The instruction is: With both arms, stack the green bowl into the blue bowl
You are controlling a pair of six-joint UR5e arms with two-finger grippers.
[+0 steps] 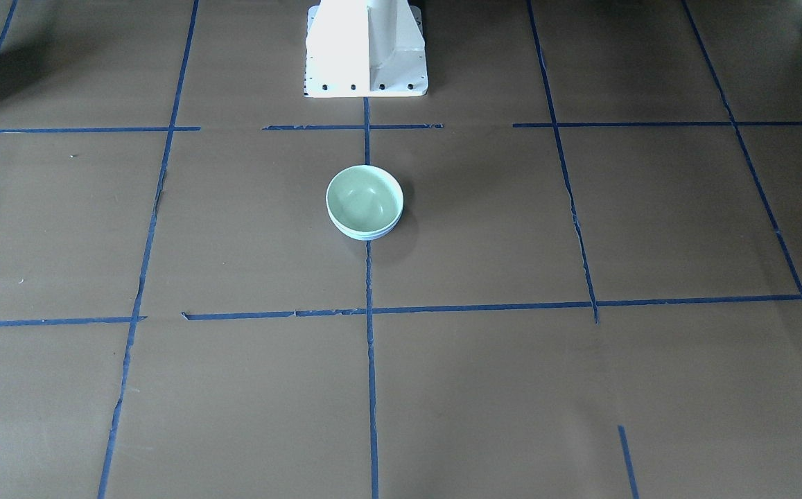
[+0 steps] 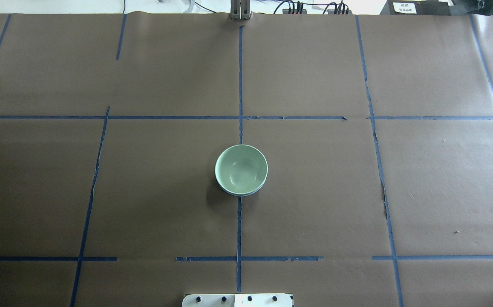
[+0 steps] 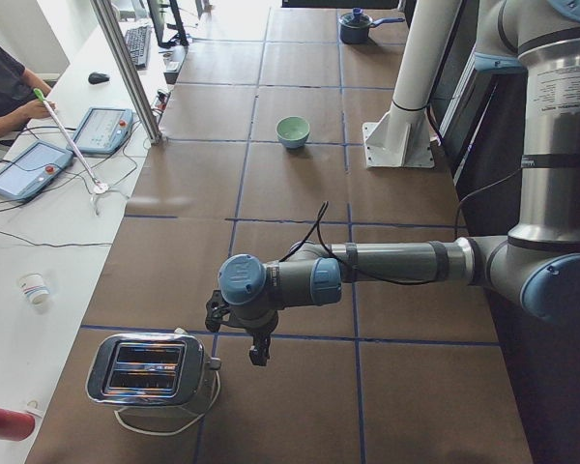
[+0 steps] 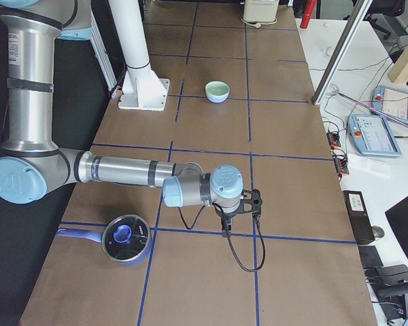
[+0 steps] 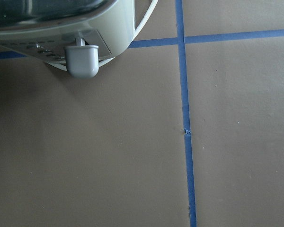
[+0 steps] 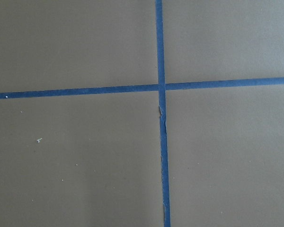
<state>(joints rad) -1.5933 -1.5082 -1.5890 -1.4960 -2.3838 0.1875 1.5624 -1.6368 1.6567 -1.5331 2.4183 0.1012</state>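
The green bowl [image 1: 364,199] sits nested inside the blue bowl [image 1: 367,237] at the middle of the table. Only a thin pale blue rim [image 2: 240,195] shows under the green bowl [image 2: 241,169]. No arm is near the stack. My left gripper [image 3: 242,333] shows only in the exterior left view, well above the table next to a toaster. My right gripper [image 4: 243,216] shows only in the exterior right view, well above the table near a pot. Both are open. Both wrist views show the table with no fingers.
A silver toaster [image 3: 150,367] with its cord stands at the table's left end and shows in the left wrist view [image 5: 61,23]. A dark blue lidded pot [image 4: 126,239] sits at the right end. The white pedestal base [image 1: 366,48] stands behind the bowls.
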